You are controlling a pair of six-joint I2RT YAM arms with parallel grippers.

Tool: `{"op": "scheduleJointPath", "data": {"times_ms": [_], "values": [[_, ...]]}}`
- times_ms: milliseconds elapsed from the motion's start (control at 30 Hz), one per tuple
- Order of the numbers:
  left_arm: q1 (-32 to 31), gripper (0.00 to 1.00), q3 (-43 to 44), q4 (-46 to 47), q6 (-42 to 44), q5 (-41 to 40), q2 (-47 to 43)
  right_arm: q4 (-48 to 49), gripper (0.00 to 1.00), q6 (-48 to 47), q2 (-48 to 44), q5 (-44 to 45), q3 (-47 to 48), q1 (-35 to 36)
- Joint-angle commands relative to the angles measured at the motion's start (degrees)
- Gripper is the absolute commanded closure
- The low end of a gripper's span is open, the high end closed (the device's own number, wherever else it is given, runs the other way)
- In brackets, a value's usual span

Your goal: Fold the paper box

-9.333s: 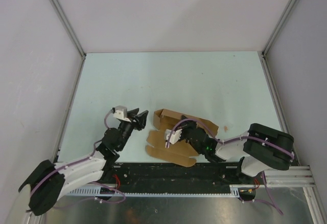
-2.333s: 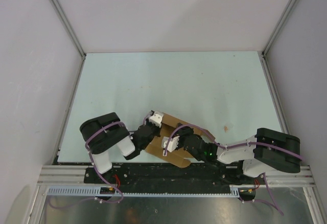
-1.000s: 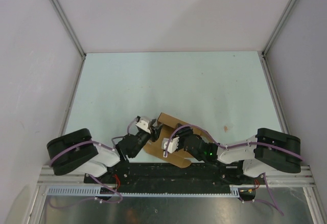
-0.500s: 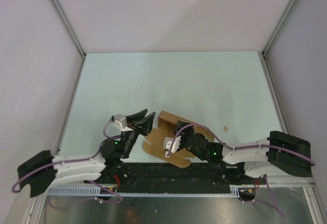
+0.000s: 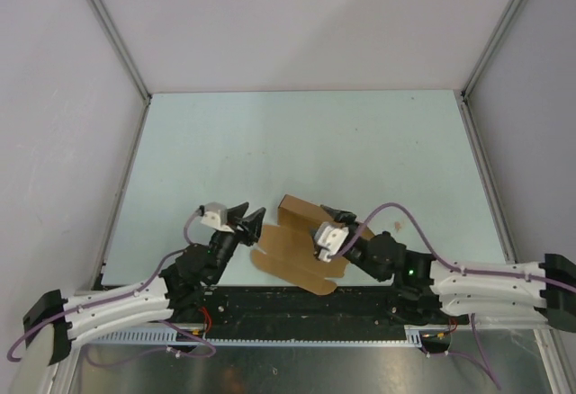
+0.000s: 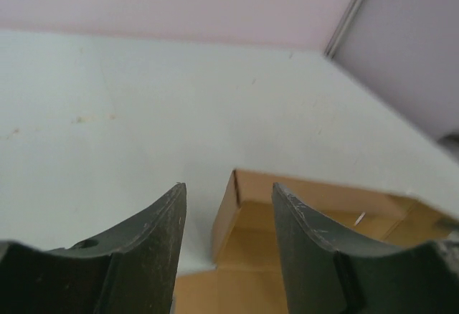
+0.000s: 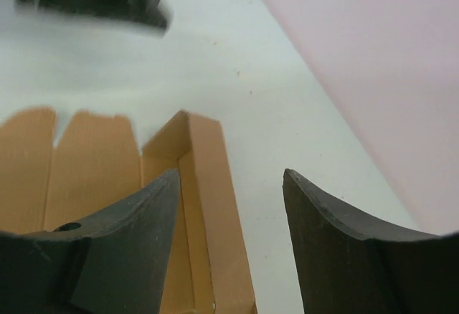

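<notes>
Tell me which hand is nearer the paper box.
Right. The right hand is over the right part of the paper box, with cardboard showing between its open fingers. The left hand sits just off the box's left edge, pointing at it.

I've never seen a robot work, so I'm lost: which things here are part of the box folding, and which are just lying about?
Part of the job:
- the paper box, brown cardboard, partly folded
- the left fingers and right fingers, both open

Just there:
- the table
- a small brownish mark on it
- the pale walls
</notes>
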Motion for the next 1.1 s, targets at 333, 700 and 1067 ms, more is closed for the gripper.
{"op": "scheduleJointPath", "data": {"times_ms": [333, 700, 1067], "values": [[0.89, 0.52, 10.79, -16.58, -4.02, 4.04, 6.1, -56.26, 0.52, 79.75, -20.84, 30.23, 17.16, -4.05], [0.89, 0.64, 6.75, -25.21, -12.03, 7.74, -3.31, -78.27, 0.45, 89.98, -17.25, 17.4, 19.64, -15.83], [0.89, 0.68, 7.1, -28.37, -11.5, 7.39, -4.89, -66.23, 0.48, 74.09, -7.04, -9.94, 19.55, -36.57]]}}
